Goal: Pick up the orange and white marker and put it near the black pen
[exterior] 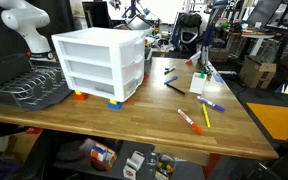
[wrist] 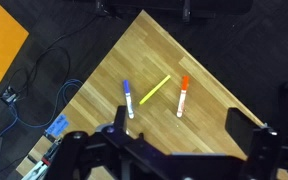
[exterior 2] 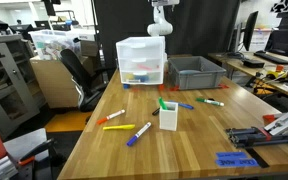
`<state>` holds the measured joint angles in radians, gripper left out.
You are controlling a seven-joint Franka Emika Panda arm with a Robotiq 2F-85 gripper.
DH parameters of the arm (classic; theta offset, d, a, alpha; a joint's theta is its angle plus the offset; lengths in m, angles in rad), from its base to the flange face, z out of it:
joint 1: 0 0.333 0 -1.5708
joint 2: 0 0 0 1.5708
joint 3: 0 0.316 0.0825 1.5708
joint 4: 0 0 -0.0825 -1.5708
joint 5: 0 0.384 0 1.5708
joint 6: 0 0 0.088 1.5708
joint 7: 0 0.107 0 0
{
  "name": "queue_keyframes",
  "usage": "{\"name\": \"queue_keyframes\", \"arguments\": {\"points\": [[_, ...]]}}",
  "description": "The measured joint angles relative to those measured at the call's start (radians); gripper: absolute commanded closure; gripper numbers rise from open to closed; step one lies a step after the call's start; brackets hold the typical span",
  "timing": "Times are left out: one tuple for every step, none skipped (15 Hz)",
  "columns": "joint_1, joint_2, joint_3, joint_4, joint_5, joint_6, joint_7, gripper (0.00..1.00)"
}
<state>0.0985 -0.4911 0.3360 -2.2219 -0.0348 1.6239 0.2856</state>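
Note:
The orange and white marker (wrist: 183, 96) lies flat on the wooden table (wrist: 154, 50). In the wrist view it is just beyond my gripper (wrist: 181, 125), with the all-yellow marker (wrist: 155, 90) and the purple-and-white marker (wrist: 128, 98) to its left. My gripper is open and empty, high above the table. The marker also shows in both exterior views (exterior: 187, 119) (exterior 2: 111, 118), near a table corner. The thin black pen (exterior: 175, 88) lies farther in on the table, apart from the markers. It is out of the wrist view.
A white drawer unit (exterior 2: 141, 62) and a grey bin (exterior 2: 194, 70) stand at the far side. A white cup (exterior 2: 168, 115) holding a green marker stands mid-table. A dish rack (exterior: 29, 88) sits at one end. The table edges run close to the markers.

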Motion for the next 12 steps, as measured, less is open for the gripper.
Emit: {"name": "queue_keyframes", "arguments": {"points": [[0.0,0.0,0.0,0.0,0.0,0.0,0.0,0.0],[0.002,0.0,-0.002,0.0,0.0,0.0,0.0,0.0],[0.005,0.001,-0.005,-0.002,0.001,0.003,0.001,0.0],[0.008,0.003,-0.008,-0.007,0.003,0.013,0.004,0.0],[0.01,0.01,-0.012,-0.018,0.007,0.035,0.011,0.0],[0.01,0.02,-0.016,-0.035,0.013,0.067,0.02,0.0],[0.011,0.035,-0.022,-0.056,0.022,0.108,0.029,0.0],[0.011,0.052,-0.029,-0.078,0.033,0.156,0.04,0.0],[0.011,0.071,-0.037,-0.102,0.05,0.209,0.049,0.0],[0.011,0.092,-0.045,-0.124,0.069,0.262,0.053,0.0],[0.011,0.114,-0.052,-0.146,0.086,0.314,0.056,0.0],[0.011,0.138,-0.057,-0.165,0.095,0.356,0.059,0.0]]}}
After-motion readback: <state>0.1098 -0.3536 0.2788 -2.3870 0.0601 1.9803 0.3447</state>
